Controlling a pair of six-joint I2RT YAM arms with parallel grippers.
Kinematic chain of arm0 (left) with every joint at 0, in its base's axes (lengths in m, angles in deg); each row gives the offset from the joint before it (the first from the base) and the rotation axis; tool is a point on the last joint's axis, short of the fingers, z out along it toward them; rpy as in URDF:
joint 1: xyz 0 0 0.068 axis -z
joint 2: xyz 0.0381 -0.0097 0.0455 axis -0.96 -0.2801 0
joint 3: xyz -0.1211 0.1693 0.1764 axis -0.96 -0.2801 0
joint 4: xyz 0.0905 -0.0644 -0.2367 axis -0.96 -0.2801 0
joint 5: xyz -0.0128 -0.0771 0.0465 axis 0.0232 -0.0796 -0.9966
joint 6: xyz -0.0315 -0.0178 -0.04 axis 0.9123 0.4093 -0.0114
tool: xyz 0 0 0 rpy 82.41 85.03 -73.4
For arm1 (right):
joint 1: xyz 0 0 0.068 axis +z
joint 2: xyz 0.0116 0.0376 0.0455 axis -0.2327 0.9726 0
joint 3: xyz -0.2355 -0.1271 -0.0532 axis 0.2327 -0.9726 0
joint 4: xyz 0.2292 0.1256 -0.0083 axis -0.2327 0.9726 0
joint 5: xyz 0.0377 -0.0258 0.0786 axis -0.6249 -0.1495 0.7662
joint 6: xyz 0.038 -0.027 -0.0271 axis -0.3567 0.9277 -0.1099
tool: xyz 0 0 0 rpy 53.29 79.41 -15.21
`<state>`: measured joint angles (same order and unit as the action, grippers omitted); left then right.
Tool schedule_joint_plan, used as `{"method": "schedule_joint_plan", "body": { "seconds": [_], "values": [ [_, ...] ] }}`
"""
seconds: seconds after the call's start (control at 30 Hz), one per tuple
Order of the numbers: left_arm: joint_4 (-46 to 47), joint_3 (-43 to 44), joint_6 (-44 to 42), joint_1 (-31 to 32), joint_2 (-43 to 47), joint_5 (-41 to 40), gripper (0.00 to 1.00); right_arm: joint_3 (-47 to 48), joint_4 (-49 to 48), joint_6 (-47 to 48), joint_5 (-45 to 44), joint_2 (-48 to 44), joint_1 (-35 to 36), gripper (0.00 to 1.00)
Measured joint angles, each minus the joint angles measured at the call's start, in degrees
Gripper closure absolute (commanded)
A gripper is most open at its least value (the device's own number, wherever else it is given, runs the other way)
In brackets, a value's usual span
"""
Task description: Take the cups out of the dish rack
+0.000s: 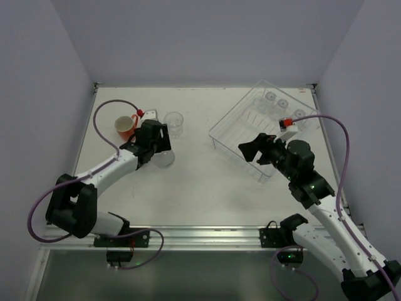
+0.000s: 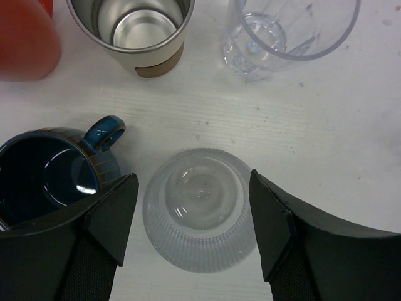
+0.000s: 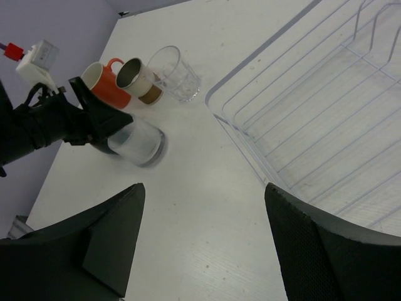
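This was a robotics lab test cell rather than a kitchen. Plain lavender-grey panels [image 1: 207,37] boxed in a bare white table [image 1: 200,182]. An aluminium rail [image 1: 200,233] edged its near side. Purple cables [image 1: 115,101] looped from the left arm [image 1: 109,168] and right arm [image 1: 326,210]. The dish rack [image 1: 250,128] and cups [image 1: 125,127] were the only household things.

Ahead of the left gripper [image 2: 193,188], the orange-red mug [image 2: 25,37] is showing only as a blur, going off the corner. The dark blue cup [image 2: 44,179] is hiding partly behind that gripper. The beige cup [image 2: 135,31] and a clear tumbler [image 2: 288,31] are getting cut off.
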<state>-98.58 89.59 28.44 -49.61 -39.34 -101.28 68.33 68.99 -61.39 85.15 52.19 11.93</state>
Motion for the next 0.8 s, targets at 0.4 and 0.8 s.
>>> {"method": "schedule_joint_plan", "body": {
  "seconds": [0.4, 0.8],
  "values": [
    [-1.55, 4.31, -1.9, 0.0, 15.06, 8.09, 0.0, 6.54, 1.9, 1.62, -5.51, 9.77, -4.92, 0.25],
    [-0.96, 7.23, -10.08, 0.74, 30.1, 25.86, 0.0, 25.18, 2.25, 4.22, -12.22, 36.96, -15.52, 0.45]
  ]
}}
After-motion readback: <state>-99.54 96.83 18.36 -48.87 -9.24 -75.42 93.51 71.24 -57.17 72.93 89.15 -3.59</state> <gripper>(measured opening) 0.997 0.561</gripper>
